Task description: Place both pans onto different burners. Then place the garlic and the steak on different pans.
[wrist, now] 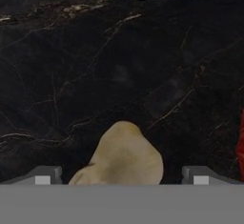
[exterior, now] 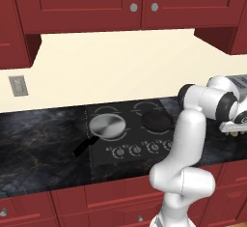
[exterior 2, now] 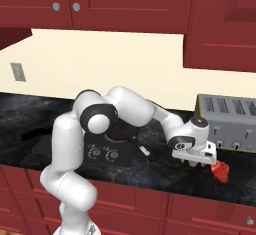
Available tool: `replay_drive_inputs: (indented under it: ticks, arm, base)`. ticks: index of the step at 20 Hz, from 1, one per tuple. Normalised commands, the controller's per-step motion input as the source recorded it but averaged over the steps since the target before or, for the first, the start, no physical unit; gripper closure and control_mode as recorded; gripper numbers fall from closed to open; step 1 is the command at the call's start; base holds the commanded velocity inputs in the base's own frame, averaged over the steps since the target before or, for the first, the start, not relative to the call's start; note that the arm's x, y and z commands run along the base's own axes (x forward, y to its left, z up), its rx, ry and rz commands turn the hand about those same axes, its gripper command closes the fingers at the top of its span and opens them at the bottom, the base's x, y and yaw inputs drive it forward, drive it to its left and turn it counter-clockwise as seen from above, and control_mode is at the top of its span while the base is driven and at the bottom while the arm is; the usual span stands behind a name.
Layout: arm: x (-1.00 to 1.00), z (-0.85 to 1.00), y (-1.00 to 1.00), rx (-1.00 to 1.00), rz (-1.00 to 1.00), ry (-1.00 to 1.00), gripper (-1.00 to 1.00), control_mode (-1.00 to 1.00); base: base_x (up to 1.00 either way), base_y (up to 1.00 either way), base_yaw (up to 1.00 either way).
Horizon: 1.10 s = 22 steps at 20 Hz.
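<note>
Both pans (exterior: pixel 107 125) on cooktop (exterior: pixel 126 146); garlic (wrist: pixel 125 157) on counter (wrist: pixel 71 66), steak (exterior 2: pixel 220 170) beside.

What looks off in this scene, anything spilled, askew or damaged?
Nothing stands out. Both pans sit flat on separate burners: steel pan, black pan. The garlic lies intact on the counter between the open claw tips; the steak lies beside it near the toaster. No spills.

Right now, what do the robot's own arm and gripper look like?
The arm is a chain of glossy white, rounded tube segments with dark grey-black rings at the joints. It ends in a white, blocky hand. The two-finger gripper has small grey, squarish fingertips with a lighter patch on each. No cables are visible.
</note>
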Motion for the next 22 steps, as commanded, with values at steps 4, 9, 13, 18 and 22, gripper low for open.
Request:
replay_drive_inputs:
  ticks: [4, 9, 13, 18, 22]
  arm:
    - [0.02, -0.06, 0.00, 0.00, 0.00, 0.00, -1.00, -1.00]
    - [0.07, -0.07, 0.00, 0.00, 0.00, 0.00, 1.00, -1.00]
    - [0.05, -0.10, 0.00, 0.00, 0.00, 0.00, 1.00, -1.00]
    - [0.00, -0.21, 0.00, 0.00, 0.00, 0.00, 1.00, -1.00]
    - [0.00, 0.22, -0.02, 0.01, 0.00, 0.00, 1.00, -1.00]
  base:
    - [0.00, 0.00, 0.00]
    - [0.00, 0.00, 0.00]
    - [0.00, 0.00, 0.00]
    - [0.00, 0.00, 0.00]
    - [0.00, 0.00, 0.00]
